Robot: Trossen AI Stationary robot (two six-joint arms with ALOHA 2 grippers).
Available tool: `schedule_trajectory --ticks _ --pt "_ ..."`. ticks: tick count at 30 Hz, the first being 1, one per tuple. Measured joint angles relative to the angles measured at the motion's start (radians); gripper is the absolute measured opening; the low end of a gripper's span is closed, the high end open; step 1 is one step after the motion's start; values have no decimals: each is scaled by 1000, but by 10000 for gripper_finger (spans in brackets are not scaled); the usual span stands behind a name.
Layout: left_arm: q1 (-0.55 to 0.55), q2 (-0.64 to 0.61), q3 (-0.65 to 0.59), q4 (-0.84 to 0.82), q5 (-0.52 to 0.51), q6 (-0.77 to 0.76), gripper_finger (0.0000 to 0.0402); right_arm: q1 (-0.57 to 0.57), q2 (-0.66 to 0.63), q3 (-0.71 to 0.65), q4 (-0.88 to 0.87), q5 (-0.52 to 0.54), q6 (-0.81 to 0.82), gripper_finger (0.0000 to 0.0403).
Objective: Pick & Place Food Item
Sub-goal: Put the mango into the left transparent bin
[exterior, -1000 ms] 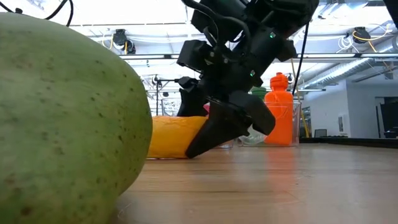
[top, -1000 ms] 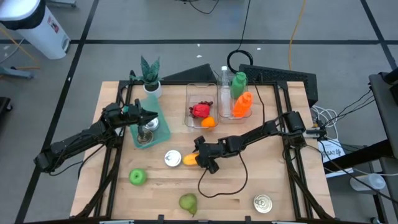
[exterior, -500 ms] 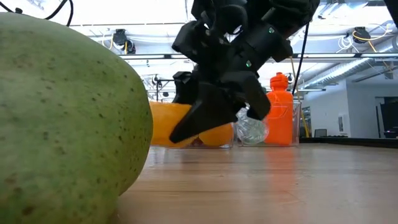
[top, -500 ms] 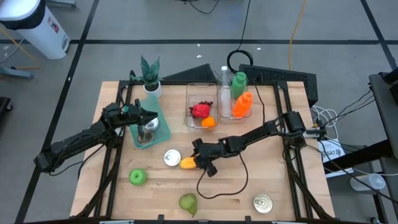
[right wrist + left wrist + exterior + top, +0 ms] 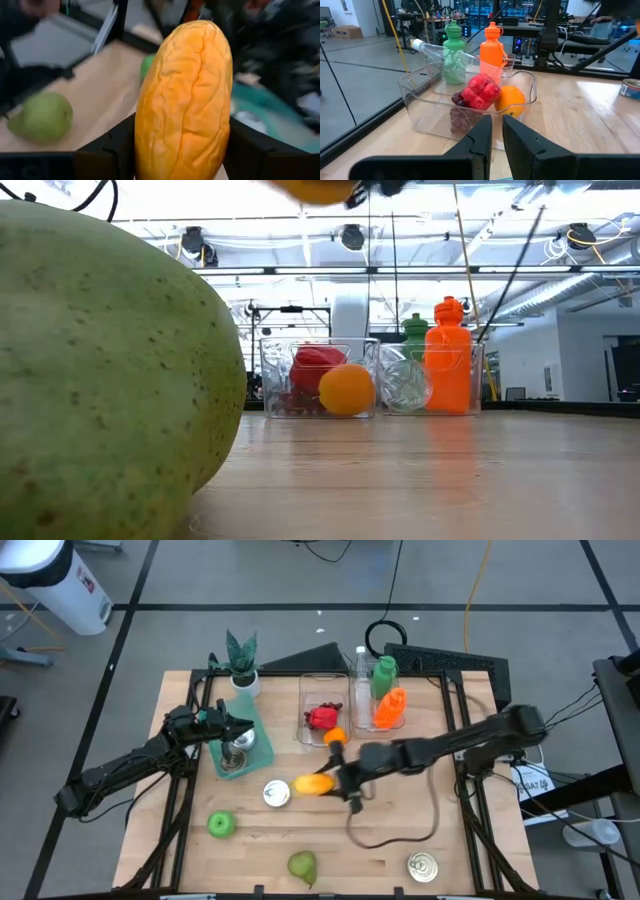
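A long orange-yellow fruit (image 5: pixel 310 784) hangs over the middle of the table, with my right gripper (image 5: pixel 332 782) shut on it. The arm reaches in from the table's right. The low view shows only the fruit's underside (image 5: pixel 315 189), at the picture's upper edge. Behind it, at the table's far side, stands a clear bin (image 5: pixel 307 730) that holds a red fruit (image 5: pixel 321 717) and an orange (image 5: pixel 334 736). My left gripper (image 5: pixel 243 728) waits shut at the left, over a teal mat (image 5: pixel 258 746), and touches nothing. My right gripper pinches the fruit's two long sides (image 5: pixel 150 140) between its two fingers (image 5: pixel 112 145). The fingers come nearly level from the table's right and lie along the fruit, which sticks out past them toward the left. The fruit is lifted clear of the table.
A green apple (image 5: pixel 220 825), a pear (image 5: pixel 302 865) and a tin (image 5: pixel 423 867) lie near the front edge. A round tin (image 5: pixel 277 793) lies just left of the fruit. A second clear bin holds bottles (image 5: pixel 386 700). A potted plant (image 5: pixel 241 660) stands far left.
My right gripper has risen steeply from the table top and tipped up toward level, with a small shift toward the far right. The orange-yellow fruit has gone with it, from lying on the wood to hanging clear above it.
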Motion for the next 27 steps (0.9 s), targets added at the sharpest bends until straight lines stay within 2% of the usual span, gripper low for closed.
schedule_trajectory --ticks 7,11,15,21,27 --pt "0 0 0 -1 0 0 51 -1 -434 -285 116 66 104 207" --pt "0 0 0 0 0 0 51 -22 -682 -448 104 94 219 211" --pt "0 0 0 0 0 0 51 -47 -906 -572 85 90 240 214" --pt "0 0 0 0 0 3 51 -88 -1143 -742 78 94 296 210" --pt "0 0 0 0 0 3 51 -107 -1277 -885 90 93 315 210"
